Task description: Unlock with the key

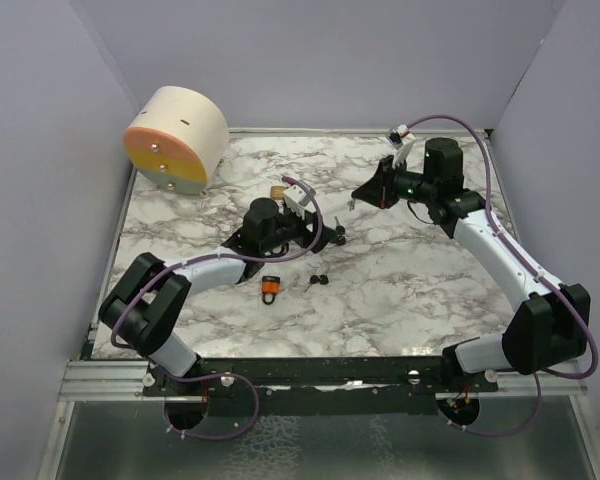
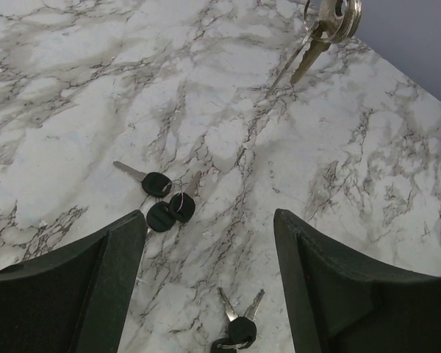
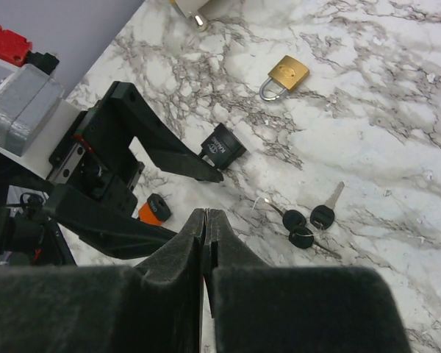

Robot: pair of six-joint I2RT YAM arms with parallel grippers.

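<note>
My right gripper (image 1: 358, 195) hangs above the middle of the marble table (image 1: 410, 290), its jaws pressed together in the right wrist view (image 3: 206, 212). A bunch of silver keys (image 2: 325, 26) dangles from it over the table. My left gripper (image 1: 315, 222) hovers low just left of it, open (image 2: 207, 215), with nothing held between its fingers. A brass padlock (image 3: 285, 76) lies at the far side. A black padlock (image 3: 222, 147) sits beside the left gripper's finger. An orange padlock (image 1: 270, 287) lies nearer the arm bases.
Three black-headed keys (image 2: 165, 202) lie just past the left fingertips, and a pair of black-headed keys (image 2: 239, 329) lies under that gripper. A cream drum with an orange and yellow face (image 1: 175, 140) stands at the far left corner. Walls close in three sides.
</note>
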